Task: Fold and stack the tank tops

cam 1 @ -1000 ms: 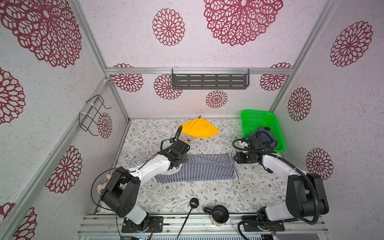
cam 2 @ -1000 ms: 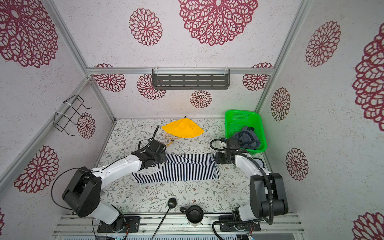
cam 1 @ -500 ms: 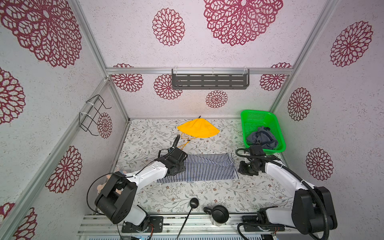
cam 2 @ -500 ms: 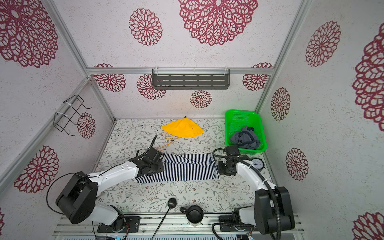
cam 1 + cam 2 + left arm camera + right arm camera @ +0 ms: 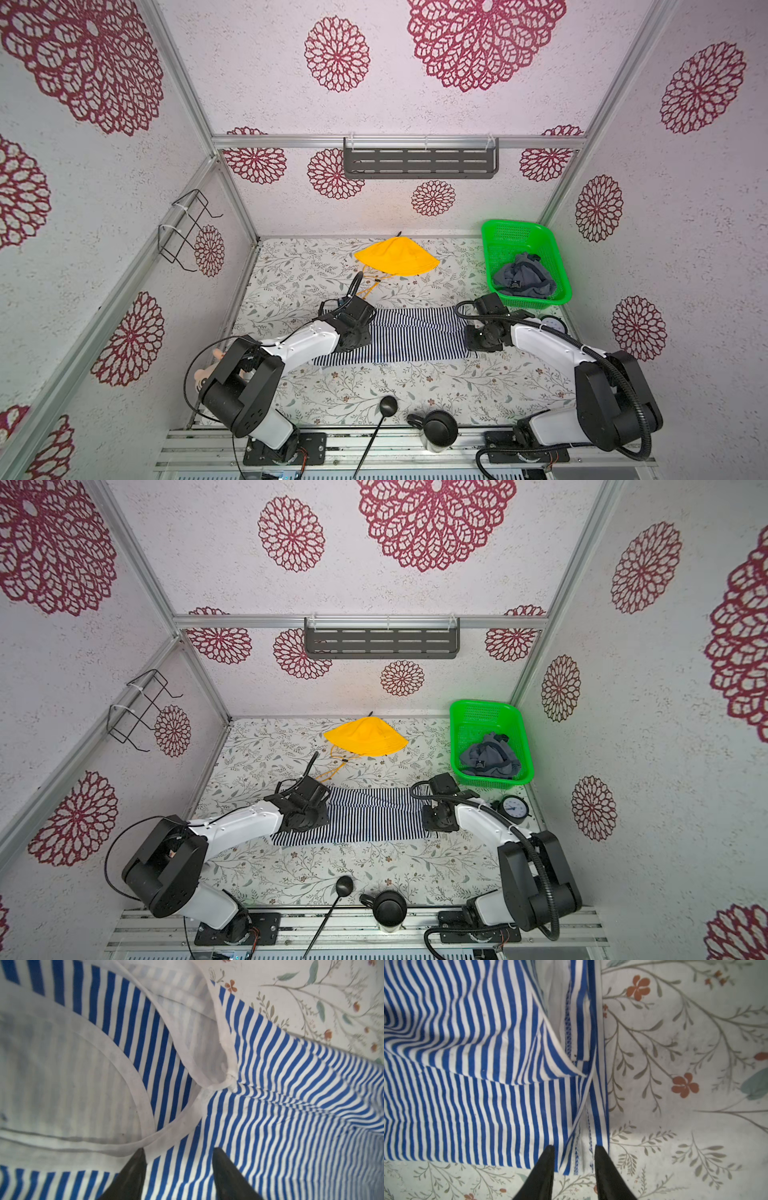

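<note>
Where the counter reaches its near edge, a black ladle and a black mug sit side by side, well apart from the cloth. Past them, across the middle of the counter, the striped tank top lies spread flat with its length running side to side, as both top views show. The left claw is down over its left end, jaws moderately wide, straddling the spot where the white trim bands converge and pinching nothing. The right claw is down at the right end, jaws narrower but parted, one on either side of the stitched hem edge, with the cloth lying flat between them. A small round clock sits near that end. Farther back, a yellow hat rests on the counter, its cord trailing toward the striped tank top. In the far right corner a green basket holds the crumpled slate tank top. A grey shelf hangs on the back wall.
</note>
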